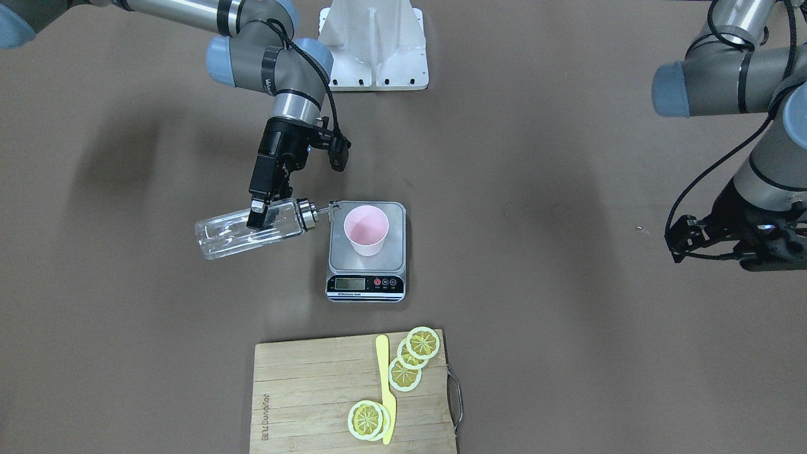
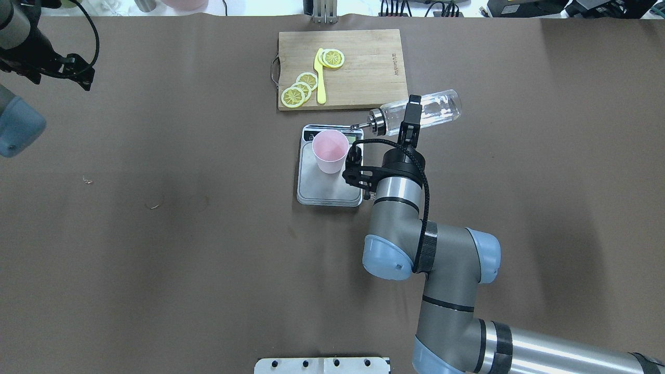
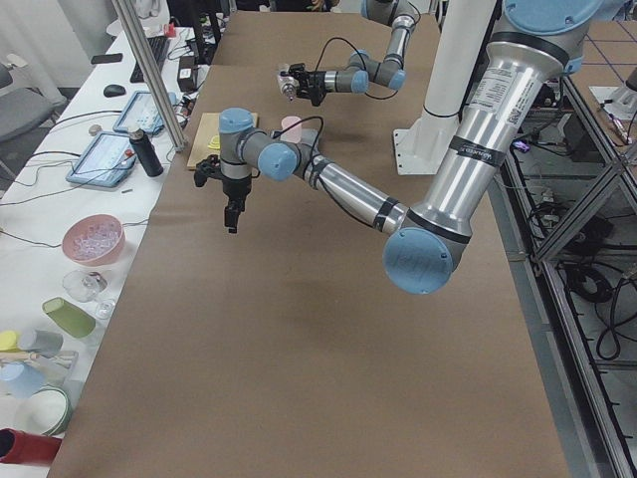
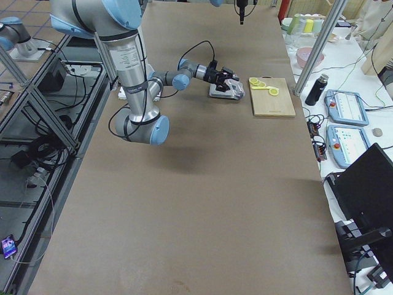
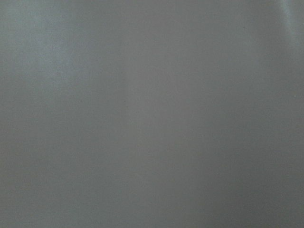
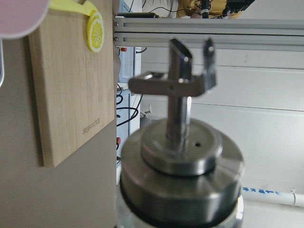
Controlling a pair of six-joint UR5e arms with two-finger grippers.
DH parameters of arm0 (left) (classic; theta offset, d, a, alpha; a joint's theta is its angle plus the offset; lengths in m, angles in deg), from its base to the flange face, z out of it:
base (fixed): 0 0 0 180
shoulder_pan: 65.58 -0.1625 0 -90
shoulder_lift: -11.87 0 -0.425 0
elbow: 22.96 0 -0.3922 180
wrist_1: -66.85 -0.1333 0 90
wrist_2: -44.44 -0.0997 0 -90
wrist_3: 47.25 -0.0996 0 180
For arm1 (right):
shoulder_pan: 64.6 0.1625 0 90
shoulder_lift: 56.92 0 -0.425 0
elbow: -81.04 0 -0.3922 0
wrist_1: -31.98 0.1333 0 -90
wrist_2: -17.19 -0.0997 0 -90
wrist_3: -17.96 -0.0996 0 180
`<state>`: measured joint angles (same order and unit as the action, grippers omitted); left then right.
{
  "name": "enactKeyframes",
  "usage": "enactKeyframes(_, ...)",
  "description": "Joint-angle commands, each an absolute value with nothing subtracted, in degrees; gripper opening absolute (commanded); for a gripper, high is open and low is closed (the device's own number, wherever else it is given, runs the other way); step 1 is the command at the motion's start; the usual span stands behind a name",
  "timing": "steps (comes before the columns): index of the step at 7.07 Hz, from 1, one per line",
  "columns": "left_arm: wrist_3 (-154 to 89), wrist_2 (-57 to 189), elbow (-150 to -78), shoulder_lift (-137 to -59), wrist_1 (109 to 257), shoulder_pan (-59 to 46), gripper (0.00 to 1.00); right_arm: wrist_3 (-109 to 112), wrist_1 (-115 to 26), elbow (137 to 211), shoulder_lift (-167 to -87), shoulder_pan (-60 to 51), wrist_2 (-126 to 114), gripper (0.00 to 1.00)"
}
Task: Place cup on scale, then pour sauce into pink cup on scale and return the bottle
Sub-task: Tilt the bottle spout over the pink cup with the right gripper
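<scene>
The pink cup [image 1: 366,230] stands upright on the steel scale [image 1: 343,257], also in the overhead view [image 2: 330,150]. My right gripper [image 1: 258,217] is shut on the clear glass bottle [image 1: 233,234] and holds it nearly level above the table. Clear sauce shows inside the bottle. Its metal spout [image 1: 331,208] points at the cup and ends just beside the rim, over the scale's corner. No stream shows. The right wrist view shows the spout [image 6: 183,80] close up. My left gripper [image 1: 766,249] hovers far off to the side; its fingers do not show clearly.
A wooden cutting board [image 1: 302,391] with lemon slices [image 1: 413,359] and a yellow knife [image 1: 386,391] lies past the scale, on the operators' side. The white robot base [image 1: 373,44] is at the robot's edge. The left wrist view shows only bare brown table.
</scene>
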<state>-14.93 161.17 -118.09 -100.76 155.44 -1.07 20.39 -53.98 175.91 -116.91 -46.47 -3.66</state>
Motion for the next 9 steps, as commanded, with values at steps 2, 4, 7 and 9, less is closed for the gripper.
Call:
enactKeyframes(2,-15.0,161.2,-117.4,-100.9,155.4,-1.1,0.99,22.3,-54.0,174.4,-116.9,-47.1,0.1,0.00)
enactKeyframes(4,-15.0,161.2,-117.4,-100.9,155.4,-1.1,0.99,22.6,-53.8,174.3,-116.8,-47.6,1.4,0.00)
enactKeyframes(7,-15.0,161.2,-117.4,-100.9,155.4,-1.1,0.99,21.5,-50.8,174.9,-116.9,-47.5,0.4,0.00)
enactKeyframes(9,-15.0,161.2,-117.4,-101.0,155.5,-1.2,0.99,21.2,-43.1,174.9,-116.9,-46.7,-5.1,0.00)
